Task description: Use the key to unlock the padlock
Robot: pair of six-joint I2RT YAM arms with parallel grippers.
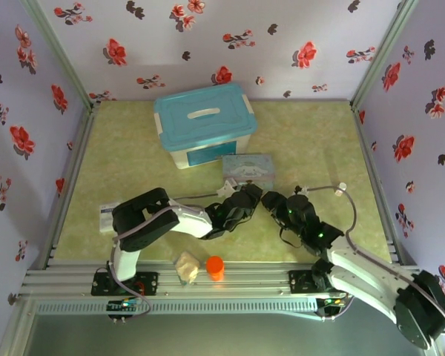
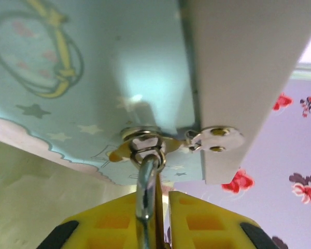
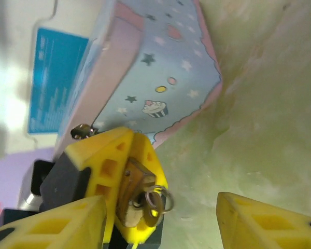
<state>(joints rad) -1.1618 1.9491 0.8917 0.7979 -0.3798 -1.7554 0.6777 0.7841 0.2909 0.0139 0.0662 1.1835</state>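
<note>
The tiny brass-gold padlock [image 3: 133, 194] sits low centre in the right wrist view, clamped in the left gripper's [image 3: 132, 171] jaws. Its thin silvery key [image 3: 153, 203] pokes toward the right gripper [image 3: 160, 210], whose jaws stand open astride it.

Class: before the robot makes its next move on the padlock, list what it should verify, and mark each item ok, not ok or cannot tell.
1. Left gripper shut on the tiny brass-gold padlock: ok.
2. Thin silvery-grey metal key sits at the padlock's keyhole end: ok.
3. Right gripper open and lined up on the key: ok.
4. Silvery wire shackle free of the metal hasp ring on the pale-blue cartoon tin: not ok, it runs through the ring.
5. Key fully seated and turned: cannot tell.
</note>
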